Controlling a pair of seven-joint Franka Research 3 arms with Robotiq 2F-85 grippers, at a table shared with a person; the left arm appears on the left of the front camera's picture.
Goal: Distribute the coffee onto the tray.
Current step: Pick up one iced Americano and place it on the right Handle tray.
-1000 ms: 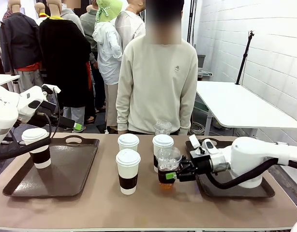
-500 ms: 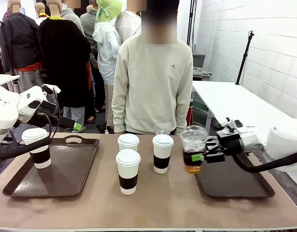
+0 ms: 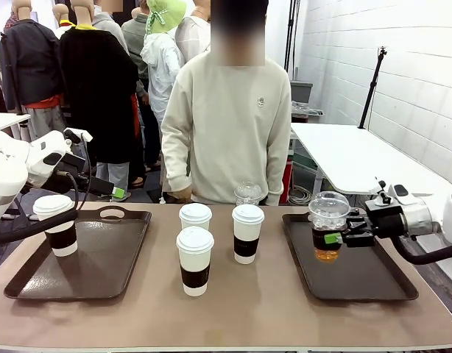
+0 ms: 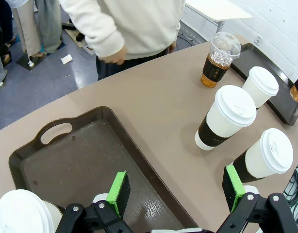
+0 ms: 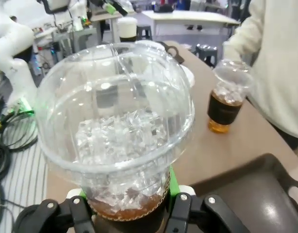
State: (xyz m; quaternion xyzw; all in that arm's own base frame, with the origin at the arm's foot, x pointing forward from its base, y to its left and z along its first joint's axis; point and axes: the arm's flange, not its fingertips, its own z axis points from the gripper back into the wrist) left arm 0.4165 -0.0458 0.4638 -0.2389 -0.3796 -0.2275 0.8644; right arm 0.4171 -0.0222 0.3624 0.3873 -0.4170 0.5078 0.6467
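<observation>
now that the right gripper [image 3: 338,237], jaws pinching an iced cup [image 3: 328,220], has swung it off the table [image 3: 233,309] to just over the right tray [image 3: 362,283], it looks ready to set down, while the left gripper [image 4: 177,189] waits, jaws spread.

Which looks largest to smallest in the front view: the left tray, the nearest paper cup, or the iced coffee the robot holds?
1. left tray.
2 and 3. nearest paper cup and held iced coffee look alike; the paper cup sits nearer the camera, so unranked.
</observation>
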